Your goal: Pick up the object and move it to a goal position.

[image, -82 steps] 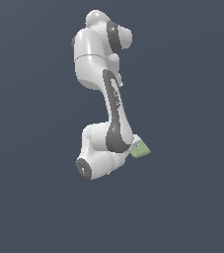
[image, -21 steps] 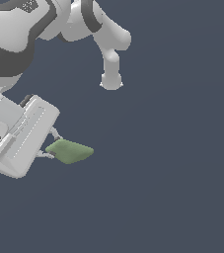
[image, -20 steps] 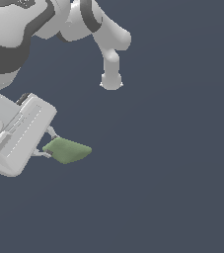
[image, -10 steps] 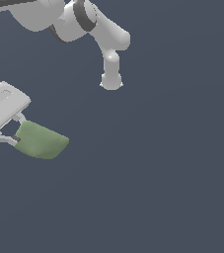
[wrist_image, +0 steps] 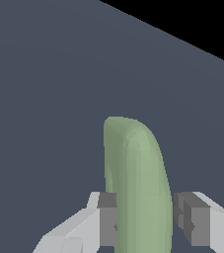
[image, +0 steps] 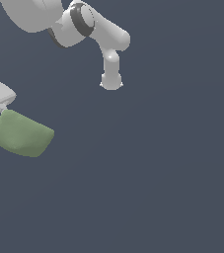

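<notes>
The claw (wrist_image: pixel 138 222) is gripping the pale green slab (image: pixel 23 133) between its two grey pads (wrist_image: pixel 107 217), closed snugly against both of its flat sides. In the exterior view the slab is sitting at the middle left of the frame, its rounded end pointing toward the lower right, with the white claw body at the left edge. The arm (image: pixel 91 27) is stretching across the upper left of the frame.

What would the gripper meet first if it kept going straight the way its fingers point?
Nothing but the green slab that the gripper itself holds; beyond its rounded tip lies only the plain grey surface, how far off is unclear.
</notes>
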You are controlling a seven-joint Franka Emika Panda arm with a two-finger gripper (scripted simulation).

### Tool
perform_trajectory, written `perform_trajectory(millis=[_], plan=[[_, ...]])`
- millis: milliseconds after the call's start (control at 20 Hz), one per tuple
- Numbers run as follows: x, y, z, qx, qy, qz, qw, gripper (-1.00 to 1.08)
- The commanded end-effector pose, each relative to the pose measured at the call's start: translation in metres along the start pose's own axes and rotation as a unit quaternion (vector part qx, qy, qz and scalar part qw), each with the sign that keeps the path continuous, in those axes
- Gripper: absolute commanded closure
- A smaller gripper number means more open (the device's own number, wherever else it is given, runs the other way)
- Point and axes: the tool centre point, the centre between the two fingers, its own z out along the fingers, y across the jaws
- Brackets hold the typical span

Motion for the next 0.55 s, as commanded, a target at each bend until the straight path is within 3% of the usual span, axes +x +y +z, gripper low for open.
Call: perform_trajectory(millis=[0, 500], plan=[[0.0001, 0.0008, -0.0043, -0.004, 0.003, -0.007, 1.0000, 1.08], [-0.0003, 0.0015, -0.0075, -0.006, 0.005, -0.012, 0.9999, 1.08]])
